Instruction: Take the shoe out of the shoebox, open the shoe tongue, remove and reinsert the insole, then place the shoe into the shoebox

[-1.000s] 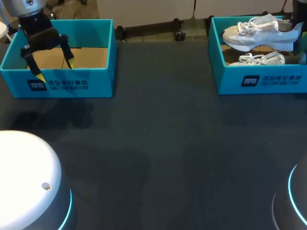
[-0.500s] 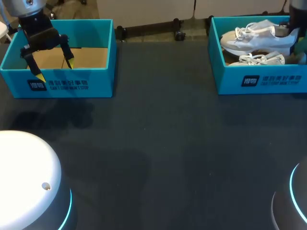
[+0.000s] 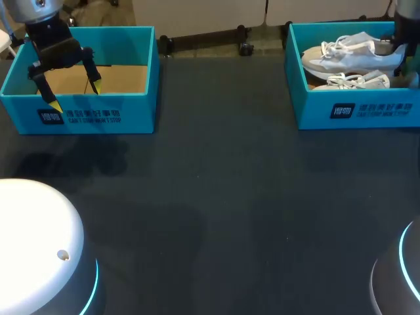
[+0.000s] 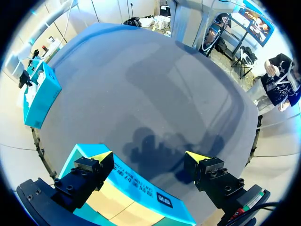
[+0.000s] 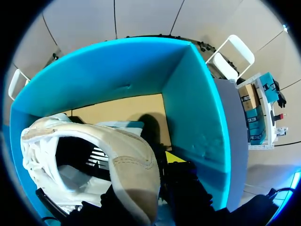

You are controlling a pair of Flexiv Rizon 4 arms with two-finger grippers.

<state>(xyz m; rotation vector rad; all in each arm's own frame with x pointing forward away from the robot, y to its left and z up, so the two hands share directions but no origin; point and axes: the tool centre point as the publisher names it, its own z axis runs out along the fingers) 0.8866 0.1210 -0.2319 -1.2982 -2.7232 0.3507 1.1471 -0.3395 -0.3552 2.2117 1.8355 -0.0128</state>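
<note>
A dark worktop (image 3: pixel 223 197) carries two teal boxes, well apart, one at each far corner.

The left box (image 3: pixel 79 117) holds nothing but its bare cardboard floor. The left arm (image 3: pixel 46 26) comes in over it, and the left jaws hang released, spread wide above the box's front wall, touching nothing. In the left wrist view one yellow tip (image 4: pixel 101 155) sits over the box's edge (image 4: pixel 141 188) and the other is out over the worktop. The right box (image 4: pixel 42 96) shows far off across the surface.

The right box (image 3: pixel 357 108) holds two pale shoes. The lower shoe (image 3: pixel 357 81) lies on the box floor by the front wall. The upper shoe (image 3: pixel 351 58) sits above it, inside the box walls, toe toward the middle of the worktop and heel toward the right arm (image 3: pixel 401 26).

The right jaws are clenched on that shoe's heel. In the right wrist view the heel collar (image 5: pixel 134 169) stands between the fingers, with one yellow tip (image 5: pixel 175 157) pressed to its outer side and the other finger hidden by the shoe. The box's inner wall (image 5: pixel 193 108) rises just beside them.
</note>
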